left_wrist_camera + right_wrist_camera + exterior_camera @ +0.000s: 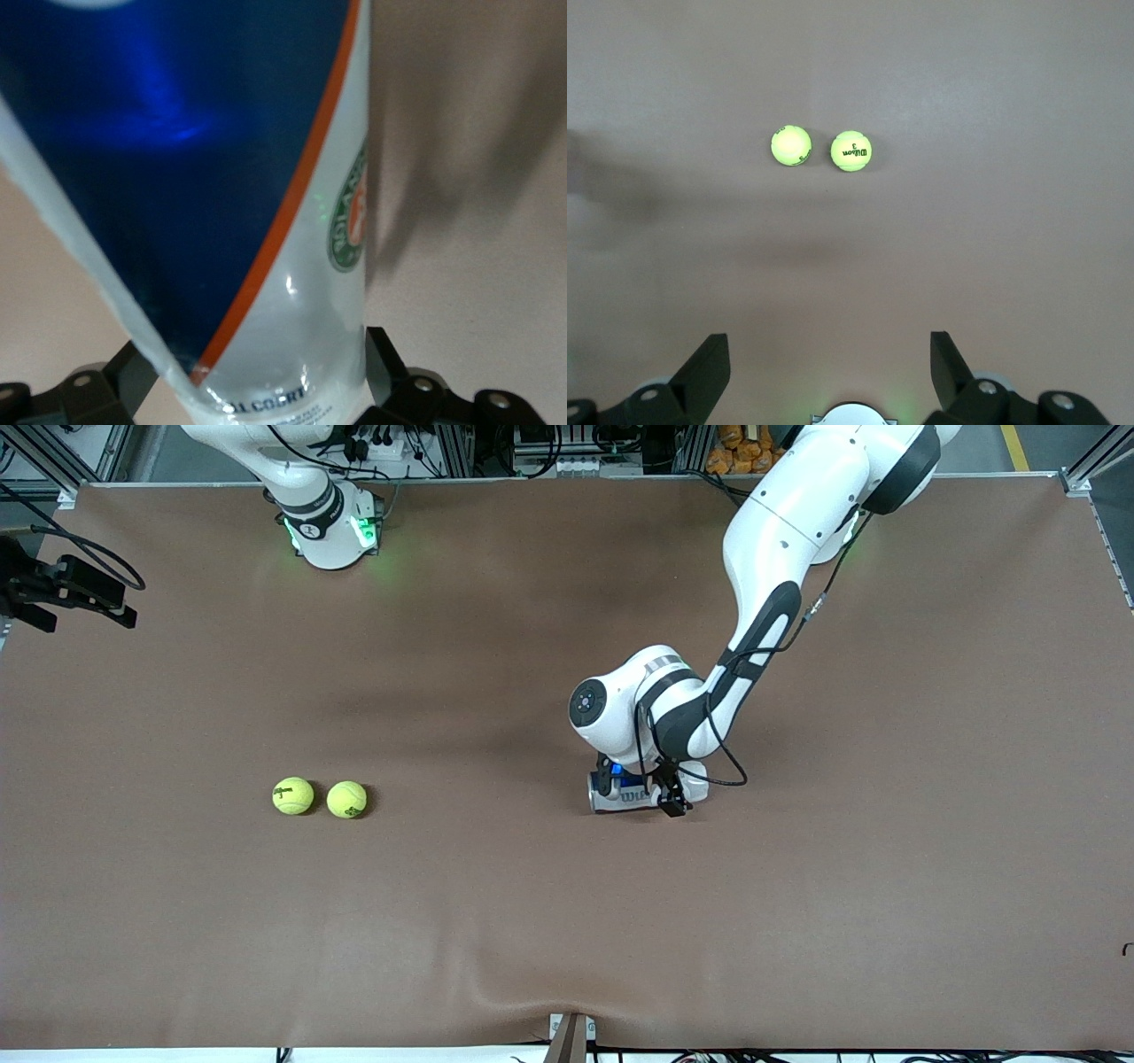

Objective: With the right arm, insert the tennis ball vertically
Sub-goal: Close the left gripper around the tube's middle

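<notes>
The left pincer (640, 788) is down on the tabletop (532, 921), its fingers (385, 359) spread on either side of the lying ball can (620, 795). The right pincer (830, 367) hangs spread and empty, high above two tennis balls (293, 795) (346, 799) lying side by side, well apart from the can, toward the right arm's end.

High front camera overlooks the whole table (443, 921); right wrist view shares its two tennis balls (819, 148) from above.
</notes>
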Controlling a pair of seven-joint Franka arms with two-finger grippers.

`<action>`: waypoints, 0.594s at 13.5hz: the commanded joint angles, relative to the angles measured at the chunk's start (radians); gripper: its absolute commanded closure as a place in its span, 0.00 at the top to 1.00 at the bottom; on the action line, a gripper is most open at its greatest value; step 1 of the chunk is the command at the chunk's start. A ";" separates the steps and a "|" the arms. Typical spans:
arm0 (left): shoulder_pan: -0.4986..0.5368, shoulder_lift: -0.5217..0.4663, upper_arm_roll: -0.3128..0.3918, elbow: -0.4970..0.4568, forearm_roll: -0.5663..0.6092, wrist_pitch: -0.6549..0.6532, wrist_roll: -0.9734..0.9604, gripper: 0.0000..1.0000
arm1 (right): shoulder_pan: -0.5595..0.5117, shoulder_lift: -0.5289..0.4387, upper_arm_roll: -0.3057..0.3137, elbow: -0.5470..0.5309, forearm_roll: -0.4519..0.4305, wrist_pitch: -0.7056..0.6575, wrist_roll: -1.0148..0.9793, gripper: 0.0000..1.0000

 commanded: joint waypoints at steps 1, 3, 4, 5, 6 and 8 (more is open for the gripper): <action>0.001 0.022 0.005 0.022 0.025 0.003 -0.029 1.00 | -0.019 -0.023 0.009 -0.023 0.016 0.000 -0.007 1.00; -0.002 0.033 0.005 0.022 0.027 0.003 -0.072 1.00 | -0.018 -0.025 0.009 -0.023 0.017 -0.001 -0.007 1.00; -0.003 0.036 0.005 0.022 0.027 0.006 -0.079 1.00 | -0.018 -0.023 0.009 -0.023 0.017 -0.001 -0.007 1.00; -0.003 0.038 0.005 0.022 0.028 0.007 -0.079 1.00 | -0.019 -0.023 0.009 -0.021 0.017 0.000 -0.007 1.00; -0.005 0.039 0.005 0.022 0.030 0.010 -0.079 1.00 | -0.019 -0.023 0.009 -0.021 0.017 -0.001 -0.007 1.00; -0.006 0.047 0.005 0.022 0.030 0.015 -0.079 1.00 | -0.019 -0.023 0.009 -0.021 0.017 -0.003 -0.005 1.00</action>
